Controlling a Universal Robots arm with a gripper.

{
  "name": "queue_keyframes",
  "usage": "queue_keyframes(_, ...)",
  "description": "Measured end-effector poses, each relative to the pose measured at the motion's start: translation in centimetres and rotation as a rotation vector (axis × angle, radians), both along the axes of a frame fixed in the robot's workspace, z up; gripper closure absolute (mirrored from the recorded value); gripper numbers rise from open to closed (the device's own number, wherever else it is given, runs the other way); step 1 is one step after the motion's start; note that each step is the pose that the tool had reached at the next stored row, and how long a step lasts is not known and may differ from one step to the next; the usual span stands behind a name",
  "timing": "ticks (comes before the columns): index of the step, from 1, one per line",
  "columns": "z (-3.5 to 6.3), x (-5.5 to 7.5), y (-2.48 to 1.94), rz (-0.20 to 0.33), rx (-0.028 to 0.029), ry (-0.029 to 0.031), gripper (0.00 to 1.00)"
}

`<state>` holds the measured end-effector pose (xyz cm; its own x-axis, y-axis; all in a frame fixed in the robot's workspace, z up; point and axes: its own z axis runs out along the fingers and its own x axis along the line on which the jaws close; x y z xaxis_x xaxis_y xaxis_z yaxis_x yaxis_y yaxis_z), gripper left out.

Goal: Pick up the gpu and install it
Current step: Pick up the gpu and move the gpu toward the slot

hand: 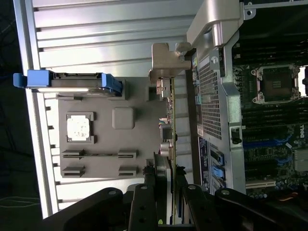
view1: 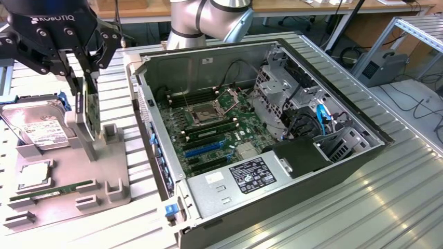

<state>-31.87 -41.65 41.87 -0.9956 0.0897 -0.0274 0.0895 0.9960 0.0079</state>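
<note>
The exterior view looks down at a slant from high above the table, taking in the whole open computer case and the grey tray beside it. The wrist view looks straight down, close in, past the end effector. Both views share the tray, the gpu and the case's near wall.

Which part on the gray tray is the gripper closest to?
The gpu: the dark card standing on edge right at the gripper. Hard drive, processor and memory stick sit farther to the exterior view's left.
</note>
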Motion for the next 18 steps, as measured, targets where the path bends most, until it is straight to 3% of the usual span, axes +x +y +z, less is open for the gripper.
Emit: queue_keyframes(18,0.65,0.00,0.00,0.000,0.0000,0.0000,0.73)
